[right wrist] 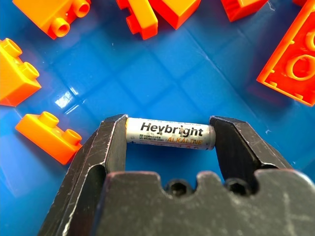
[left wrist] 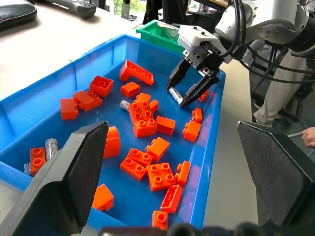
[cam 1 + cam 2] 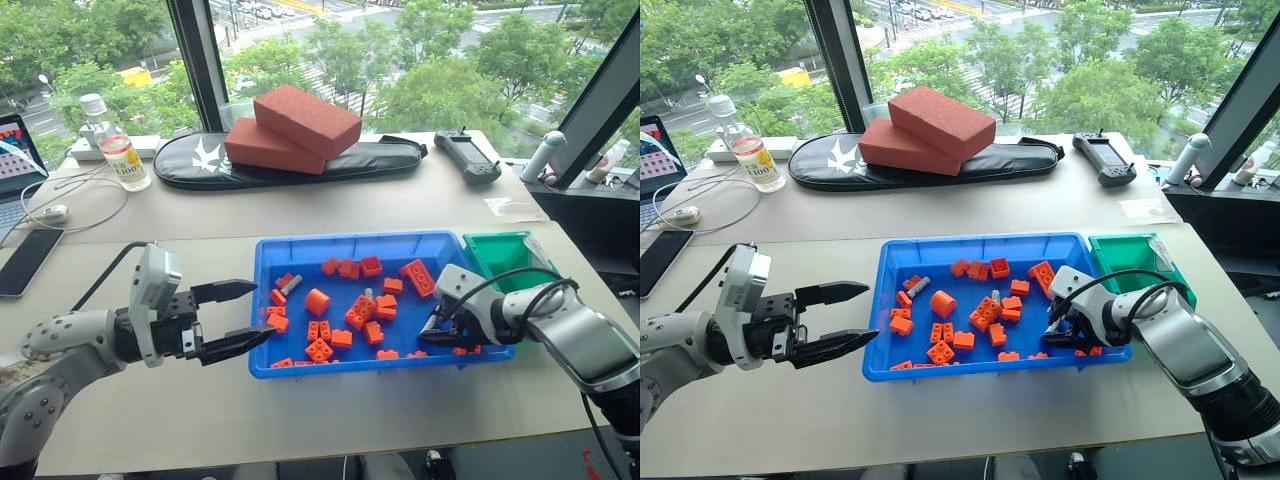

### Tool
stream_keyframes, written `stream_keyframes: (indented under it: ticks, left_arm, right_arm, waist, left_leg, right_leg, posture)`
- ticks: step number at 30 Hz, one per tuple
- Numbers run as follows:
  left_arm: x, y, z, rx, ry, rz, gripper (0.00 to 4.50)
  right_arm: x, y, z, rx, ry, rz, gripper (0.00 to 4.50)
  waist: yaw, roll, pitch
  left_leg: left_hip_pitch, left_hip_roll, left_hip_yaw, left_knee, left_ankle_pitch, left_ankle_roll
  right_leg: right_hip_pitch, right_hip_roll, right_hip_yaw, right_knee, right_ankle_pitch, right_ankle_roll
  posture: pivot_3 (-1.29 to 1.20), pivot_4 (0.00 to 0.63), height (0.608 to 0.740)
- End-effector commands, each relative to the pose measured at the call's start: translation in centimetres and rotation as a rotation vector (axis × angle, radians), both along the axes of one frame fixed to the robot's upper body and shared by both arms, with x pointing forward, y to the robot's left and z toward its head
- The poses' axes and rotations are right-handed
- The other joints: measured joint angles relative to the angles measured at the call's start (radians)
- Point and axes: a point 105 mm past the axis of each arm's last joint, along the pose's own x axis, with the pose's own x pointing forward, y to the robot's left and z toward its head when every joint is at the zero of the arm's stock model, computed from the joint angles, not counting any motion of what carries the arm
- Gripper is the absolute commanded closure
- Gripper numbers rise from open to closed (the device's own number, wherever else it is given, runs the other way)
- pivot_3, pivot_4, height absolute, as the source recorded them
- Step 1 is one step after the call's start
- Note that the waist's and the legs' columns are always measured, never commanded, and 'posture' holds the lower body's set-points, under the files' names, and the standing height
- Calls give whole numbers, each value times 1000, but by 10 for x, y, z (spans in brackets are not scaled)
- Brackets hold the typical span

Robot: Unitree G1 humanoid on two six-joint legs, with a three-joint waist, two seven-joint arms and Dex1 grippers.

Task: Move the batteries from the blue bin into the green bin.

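Note:
The blue bin (image 3: 350, 241) lies mid-table, strewn with orange toy bricks. My right gripper (image 3: 437, 335) hangs over its right end, shut on a battery (image 1: 170, 136) that spans end to end between the two fingertips, just above the bin floor. Two more batteries lie in the bin, one (image 3: 291, 285) near the left wall and one (image 3: 368, 294) among the bricks in the middle. The green bin (image 3: 500, 250) stands against the blue bin's far right corner. My left gripper (image 3: 262, 310) is open at the blue bin's left wall, holding nothing.
A stubby orange cylinder (image 3: 318, 301) sits among the bricks. At the back are two red blocks (image 3: 300, 125) on a black bag, a water bottle (image 3: 118, 148) and a handheld controller (image 3: 466, 155). A phone (image 3: 28, 260) lies far left. A person's hand (image 2: 307, 136) shows beyond the table.

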Motion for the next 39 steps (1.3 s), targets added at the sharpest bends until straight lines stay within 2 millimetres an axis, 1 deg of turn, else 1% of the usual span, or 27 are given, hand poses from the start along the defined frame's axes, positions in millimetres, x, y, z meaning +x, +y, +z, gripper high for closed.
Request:
stream_keyframes:
  ticks: [1,2,3,5,7,9,12,13,15,16,17,18,19,20,21,24,25,26,28,29,30,31,32,33,35,39]
  left_arm:
    - [-2,-1,6,5,-31,-10,0]
    - [-2,-1,6,4,-31,-12,0]
    - [-2,-1,6,4,-31,-12,0]
    - [-2,-2,5,3,-30,-15,0]
    - [-2,-2,5,2,-28,-16,0]
    - [-2,-2,5,2,-27,-17,0]
    - [-1,-2,5,1,-27,-16,0]
    - [-1,-2,4,1,-26,-15,0]
    - [-1,-3,4,2,-25,-15,0]
    - [-1,-3,4,2,-25,-15,0]
    - [-1,-2,4,2,-25,-15,0]
    - [-1,-2,4,2,-26,-14,0]
    - [-1,-2,4,2,-26,-13,0]
    - [-1,-2,5,1,-27,-12,0]
    - [-1,-2,5,1,-27,-12,0]
    - [-1,-2,5,2,-27,-12,0]
    - [-1,-2,5,2,-27,-11,0]
    - [-1,-2,5,2,-28,-11,0]
    - [-1,-2,5,2,-28,-10,0]
    - [-1,-2,5,2,-28,-9,0]
    - [0,-2,5,2,-27,-9,0]
    - [-1,-2,5,1,-27,-10,0]
    - [-1,-2,5,1,-27,-10,0]
    - [-1,-2,5,1,-26,-11,0]
    - [-2,-3,5,1,-26,-11,0]
    - [-3,-3,5,-1,-27,-11,0]
  right_arm:
    - [21,-44,77,51,-257,-196,2013]
    - [26,-61,85,31,-295,-268,2013]
    - [29,-71,89,16,-315,-311,2013]
    - [30,-90,83,-47,-311,-368,2013]
    - [31,-103,76,-96,-303,-415,2013]
    - [32,-108,71,-114,-300,-440,2013]
    - [31,-104,60,-131,-271,-414,2013]
    - [31,-105,56,-152,-269,-415,1513]
    - [31,-108,52,-184,-267,-415,892]
    - [31,-108,52,-183,-268,-415,524]
    - [31,-107,53,-177,-269,-414,339]
    - [32,-107,56,-176,-283,-413,26]
    - [33,-106,58,-178,-292,-413,26]
    - [36,-104,64,-168,-319,-409,26]
    - [37,-100,70,-147,-340,-396,26]
    - [41,-78,88,-50,-386,-337,26]
    - [41,-68,93,-25,-406,-293,26]
    - [40,-56,97,4,-418,-238,26]
    - [28,-17,102,79,-433,-49,26]
    - [16,4,97,146,-371,46,26]
    - [4,21,87,170,-306,140,26]
    - [-10,34,71,170,-219,235,26]
    - [-19,42,59,155,-164,301,26]
    - [-23,44,51,136,-138,325,26]
    - [-21,48,42,124,-128,340,26]
    - [-9,55,35,86,-151,363,26]
  waist:
    - [1,0,0]
    - [2,0,0]
    - [6,0,0]
    - [11,-1,0]
    - [6,-1,0]
    - [0,0,0]
    - [-14,3,1]
    - [-17,3,1]
    - [-21,3,1]
    - [-22,3,1]
    - [-22,3,1]
    - [-21,3,1]
    - [-21,3,1]
    - [-21,3,1]
    - [-22,3,1]
    - [-26,3,1]
    - [-26,3,1]
    - [-25,3,1]
    - [-22,3,1]
    - [-21,3,1]
    - [-21,3,1]
    - [-21,3,1]
    - [-18,3,1]
    - [-14,3,1]
    - [-10,3,1]
    - [-12,3,1]
  left_leg:
    - [0,0,0,0,0,0]
    - [0,0,0,0,0,0]
    - [0,0,0,0,0,0]
    - [0,0,0,0,0,0]
    - [-1,0,0,-1,0,0]
    - [-1,0,0,-1,0,0]
    - [0,0,0,-1,0,0]
    - [0,0,0,-1,0,0]
    - [0,0,0,-1,0,0]
    - [0,0,0,0,0,0]
    - [0,0,0,0,0,0]
    - [-1,0,0,0,0,0]
    - [-1,0,0,0,0,0]
    - [-1,0,0,0,0,0]
    - [-1,0,0,0,0,0]
    - [0,0,0,0,0,0]
    - [0,0,0,0,0,0]
    - [0,0,0,0,0,0]
    - [0,0,0,0,0,0]
    - [-1,0,0,-1,0,0]
    - [-1,0,0,-1,0,0]
    - [-1,0,0,-1,0,0]
    - [-1,0,0,-1,0,0]
    - [-1,0,0,-1,0,0]
    - [-1,0,-1,0,0,0]
    - [-1,0,0,3,0,0]
  right_leg:
    - [0,0,0,0,0,0]
    - [0,0,0,0,0,0]
    - [0,0,0,0,0,0]
    - [0,0,-1,-1,0,-1]
    - [0,0,-1,-2,2,-4]
    - [0,0,-1,-2,2,-4]
    - [-1,0,0,0,2,-5]
    - [-1,0,0,0,2,-5]
    - [-1,0,0,1,2,-5]
    - [-1,0,0,1,2,-4]
    - [-1,0,0,0,2,-4]
    - [-1,0,0,0,2,-4]
    - [-1,0,0,0,2,-4]
    - [-1,0,0,0,2,-4]
    - [-1,0,0,0,2,-4]
    - [-1,0,0,0,2,-4]
    - [-1,0,0,1,2,-4]
    - [-1,0,0,1,2,-4]
    - [-1,0,0,0,2,-4]
    - [-1,0,0,0,2,-4]
    - [-1,0,0,0,2,-4]
    - [-1,0,0,0,2,-4]
    - [-1,0,0,0,2,-4]
    - [-1,0,-1,0,2,-4]
    - [0,0,-1,0,2,-4]
    - [0,0,0,0,3,-3]
  posture:
    - [0,150,740]
    - [0,150,740]
    - [0,150,740]
    - [0,150,740]
    - [0,150,740]
    - [0,150,740]
    - [0,150,740]
    - [0,150,740]
    - [0,150,740]
    - [0,150,740]
    - [0,150,740]
    - [0,150,740]
    - [0,150,740]
    - [0,150,740]
    - [0,150,740]
    - [0,150,740]
    - [0,150,740]
    - [0,150,740]
    - [0,150,740]
    - [0,150,740]
    - [0,150,740]
    - [0,150,740]
    - [0,150,740]
    - [0,150,740]
    - [0,150,740]
    - [0,150,740]
